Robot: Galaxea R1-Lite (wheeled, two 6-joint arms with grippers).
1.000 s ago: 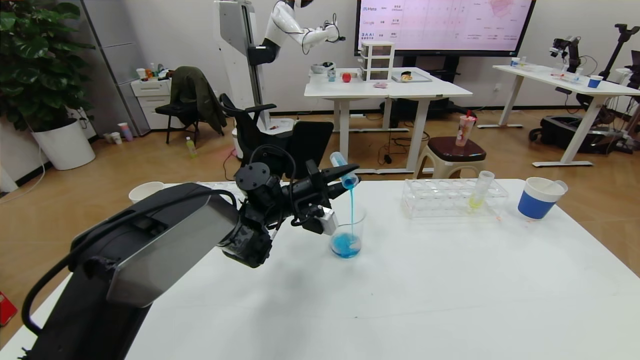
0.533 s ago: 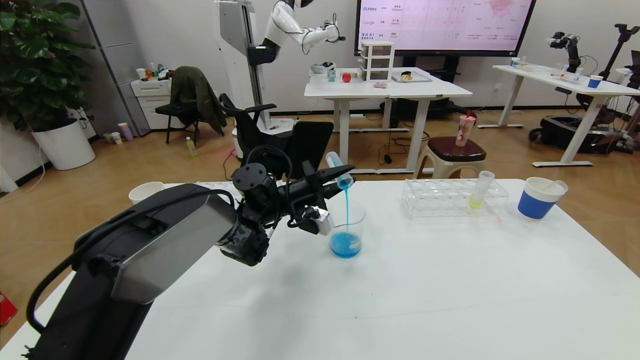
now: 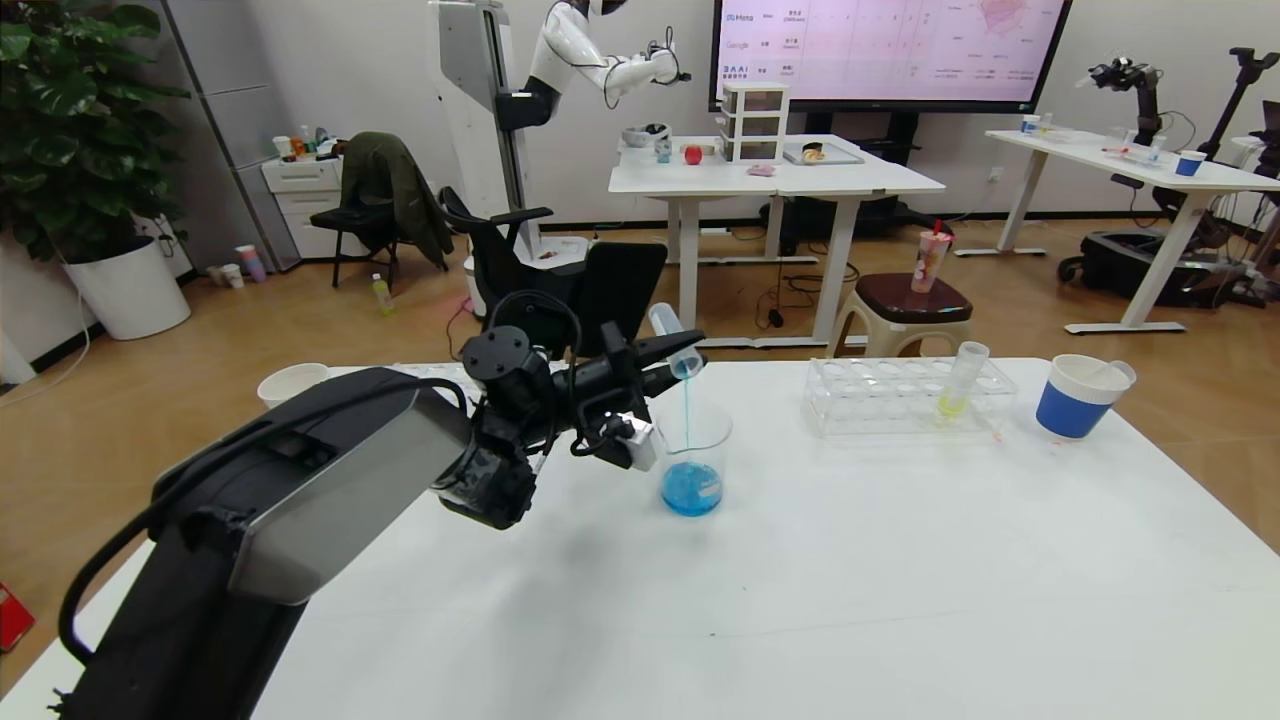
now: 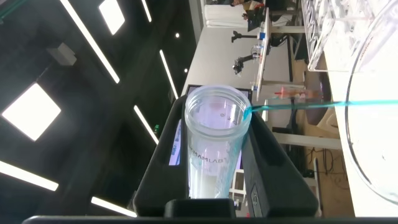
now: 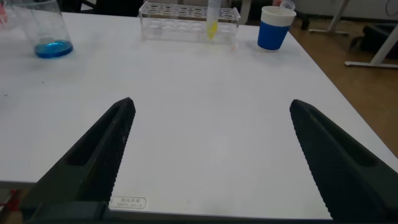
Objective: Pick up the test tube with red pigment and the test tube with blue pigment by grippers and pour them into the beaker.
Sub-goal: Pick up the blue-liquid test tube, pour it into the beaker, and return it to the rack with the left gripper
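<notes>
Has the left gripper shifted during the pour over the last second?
No. The left gripper, holding the test tube with blue pigment, has held almost still relative to the beaker, which stayed put.

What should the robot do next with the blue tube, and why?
Probably hold the tilt a moment longer: the left gripper has the test tube with blue pigment tipped over the beaker, and a thin blue stream is falling in.

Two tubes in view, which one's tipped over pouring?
The test tube with blue pigment, held tilted in the left gripper over the beaker. The yellow-liquid tube stands in the rack.
</notes>
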